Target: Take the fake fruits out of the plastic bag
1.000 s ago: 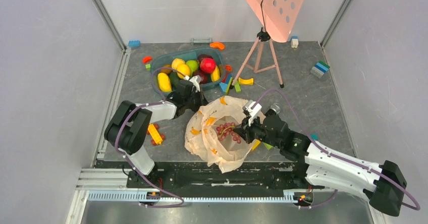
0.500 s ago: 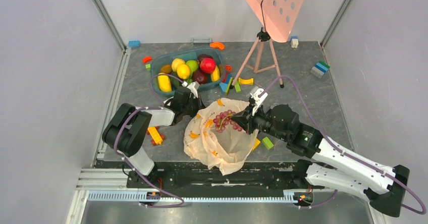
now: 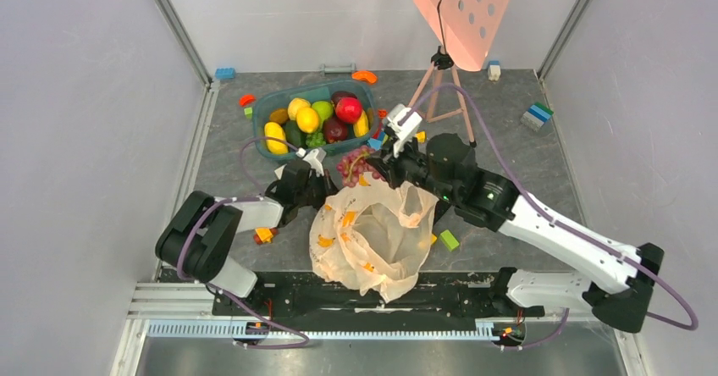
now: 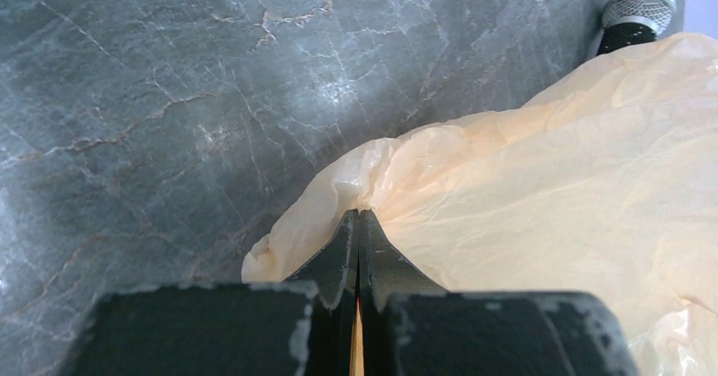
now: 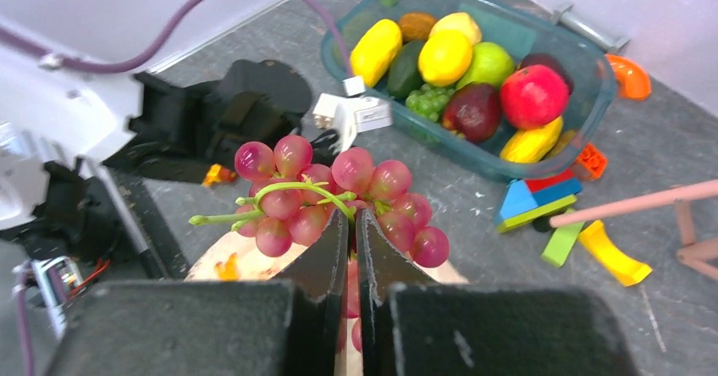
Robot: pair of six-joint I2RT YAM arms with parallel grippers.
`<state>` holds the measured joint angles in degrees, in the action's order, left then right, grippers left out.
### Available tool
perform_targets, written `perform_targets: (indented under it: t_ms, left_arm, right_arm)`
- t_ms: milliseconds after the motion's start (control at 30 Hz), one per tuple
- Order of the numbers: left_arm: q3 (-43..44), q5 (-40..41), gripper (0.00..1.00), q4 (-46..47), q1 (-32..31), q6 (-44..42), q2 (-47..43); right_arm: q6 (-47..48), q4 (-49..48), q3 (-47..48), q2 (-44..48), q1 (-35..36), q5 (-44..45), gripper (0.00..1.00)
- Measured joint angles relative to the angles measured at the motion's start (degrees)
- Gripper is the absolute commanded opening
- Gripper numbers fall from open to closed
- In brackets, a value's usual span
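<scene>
Grape bunch (image 5: 326, 191) hangs pinched in your right gripper (image 5: 356, 223) — between the plastic bag (image 3: 372, 236) and the teal tub (image 5: 529, 33). Your left gripper (image 4: 356, 222) is clamped on the bag's left edge — near-centre.

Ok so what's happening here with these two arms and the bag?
The right arm's fingers are shut on a grape bunch, holding it in the air just beyond the plastic bag, on the side toward the tub. The left arm's fingers pinch a fold at the bag's edge. Other fruits already sit in the tub.
</scene>
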<state>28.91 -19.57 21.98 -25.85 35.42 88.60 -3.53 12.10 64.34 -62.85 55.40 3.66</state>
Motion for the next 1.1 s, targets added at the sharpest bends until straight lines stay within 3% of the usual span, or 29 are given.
perform_targets:
  t_ms: [600, 1100]
  left_arm:
    - [-8.2, 3.7, 0.02, -3.2, 0.0, 0.0, -17.7]
    - [-10.9, 6.1, 0.02, -5.9, 0.0, 0.0, -24.9]
  right_arm:
    - [10.3, 1.7, 16.9, -23.2, -3.0, 5.4, 0.0]
    - [15.1, -1.2, 37.9, -51.5, -9.0, 4.3, 0.02]
